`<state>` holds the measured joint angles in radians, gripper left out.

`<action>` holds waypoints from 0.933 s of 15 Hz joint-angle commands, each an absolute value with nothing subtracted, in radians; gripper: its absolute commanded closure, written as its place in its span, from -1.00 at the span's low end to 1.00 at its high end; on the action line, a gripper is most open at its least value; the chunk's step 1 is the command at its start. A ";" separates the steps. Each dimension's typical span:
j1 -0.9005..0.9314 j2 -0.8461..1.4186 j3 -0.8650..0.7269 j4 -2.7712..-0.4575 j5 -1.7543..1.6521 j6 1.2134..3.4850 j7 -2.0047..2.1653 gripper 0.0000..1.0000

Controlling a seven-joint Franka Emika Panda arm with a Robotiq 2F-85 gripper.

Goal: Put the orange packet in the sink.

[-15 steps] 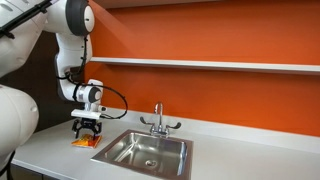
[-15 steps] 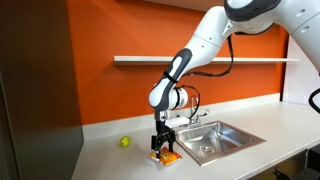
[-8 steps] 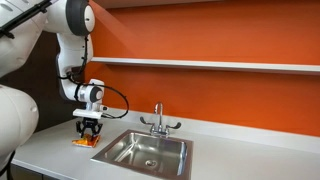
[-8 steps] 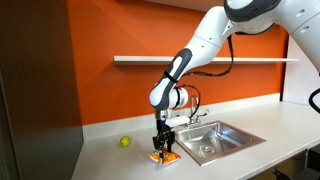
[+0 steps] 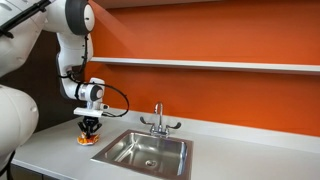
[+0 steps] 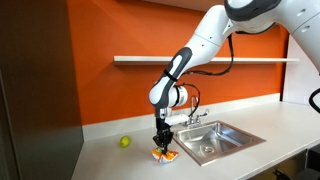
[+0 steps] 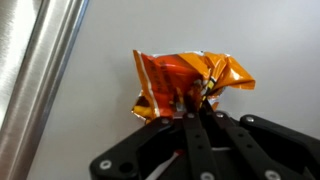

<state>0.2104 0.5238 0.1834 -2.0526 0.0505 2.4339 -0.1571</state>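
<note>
Grey table (image 5: 50,150) beside the sink (image 5: 130,150): fingers (image 7: 190,128) clamp the orange packet (image 7: 180,80) across its crumpled middle, mid-frame; the pinch could slip on lifting.

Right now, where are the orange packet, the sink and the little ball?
orange packet (image 7: 175,75), wrist view, its crinkled middle.
sink (image 5: 130,150), in an exterior view, bare basin floor.
ball (image 6: 125,142), in an exterior view, its middle.

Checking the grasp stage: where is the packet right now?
In an exterior view the packet lies on the counter just outside the sink, on its left side, pinched by the claw.
</note>
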 commanded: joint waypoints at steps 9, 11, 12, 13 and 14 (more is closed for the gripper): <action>0.207 0.488 0.174 -2.027 0.017 2.413 -0.129 0.99; 0.206 0.465 0.174 -2.022 0.016 2.404 -0.128 0.99; 0.205 0.451 0.175 -2.022 0.018 2.401 -0.128 0.99; 0.205 0.437 0.176 -2.022 0.018 2.397 -0.127 0.99; 0.204 0.422 0.176 -2.025 0.019 2.394 -0.128 0.99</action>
<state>0.2104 0.4856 0.1716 -2.0142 0.0398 2.4312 -0.1554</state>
